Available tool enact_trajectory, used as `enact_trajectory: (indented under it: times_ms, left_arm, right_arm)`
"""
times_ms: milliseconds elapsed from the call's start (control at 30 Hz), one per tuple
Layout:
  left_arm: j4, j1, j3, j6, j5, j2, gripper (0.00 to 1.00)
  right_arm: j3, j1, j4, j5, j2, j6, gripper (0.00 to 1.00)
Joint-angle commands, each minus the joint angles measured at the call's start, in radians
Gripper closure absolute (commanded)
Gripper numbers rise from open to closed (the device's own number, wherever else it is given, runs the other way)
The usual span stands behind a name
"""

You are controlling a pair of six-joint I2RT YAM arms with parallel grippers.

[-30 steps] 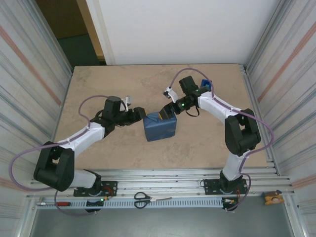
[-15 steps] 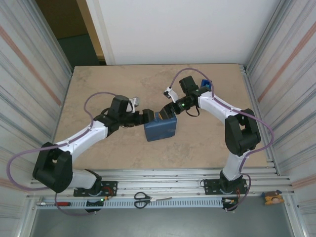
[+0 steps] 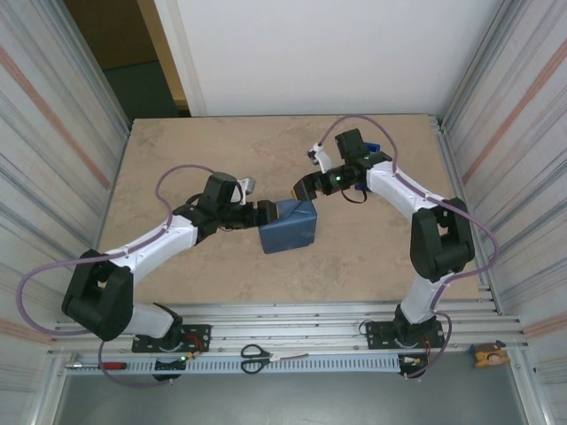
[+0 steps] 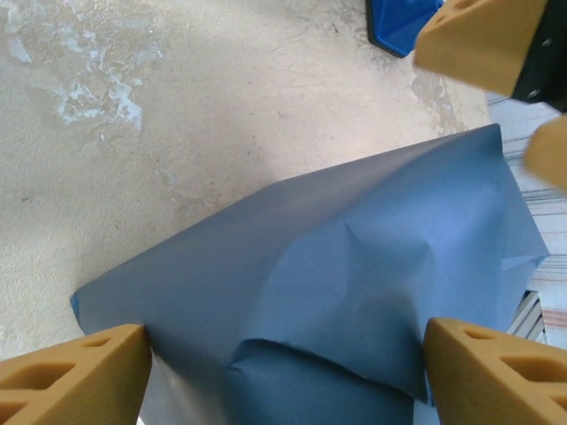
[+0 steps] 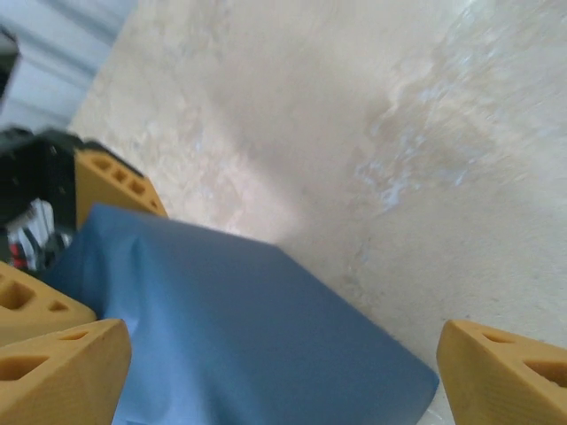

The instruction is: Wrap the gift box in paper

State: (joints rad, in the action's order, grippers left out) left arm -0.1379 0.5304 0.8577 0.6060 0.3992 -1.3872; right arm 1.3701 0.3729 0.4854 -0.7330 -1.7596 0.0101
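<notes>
The paper (image 3: pixel 288 230) lies mid-table (image 3: pixel 177 150) as a blocky blue parcel between the two arms. The box is judged to be inside it, going by the squared form.

Left gripper (image 3: pixel 267 212): at the parcel's left end, jaws spread wide to either side of the end fold, holding nothing.

Right gripper (image 3: pixel 303 189): over the parcel's far right corner, jaws wide apart, holding nothing.

Handling, as a judgement: the paper is thin, light and creases readily, and dents and a loose flap already mark the left end. It would slide on the smooth table and tear if pinched and dragged. The box beneath should be stiff enough to press against. Hold is best taken on a free paper edge or flap, folded flat onto a box face.

Enclosure: the wrap itself, its ends not visibly sealed. A tape dispenser (image 4: pixel 399 19) sits beyond.
</notes>
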Motion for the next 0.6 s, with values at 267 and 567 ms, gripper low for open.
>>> enact_trajectory:
  times_ms: [267, 567]
  left_arm:
    - [-0.057, 0.014, -0.036, -0.032, -0.034, -0.004, 0.19]
    - [-0.058, -0.006, 0.009, -0.001, 0.004, 0.048, 0.10]
  right_arm:
    - [-0.055, 0.086, 0.082, 0.164, 0.014, -0.001, 0.08]
    - [-0.102, 0.066, 0.133, 0.156, 0.002, -0.042, 0.20]
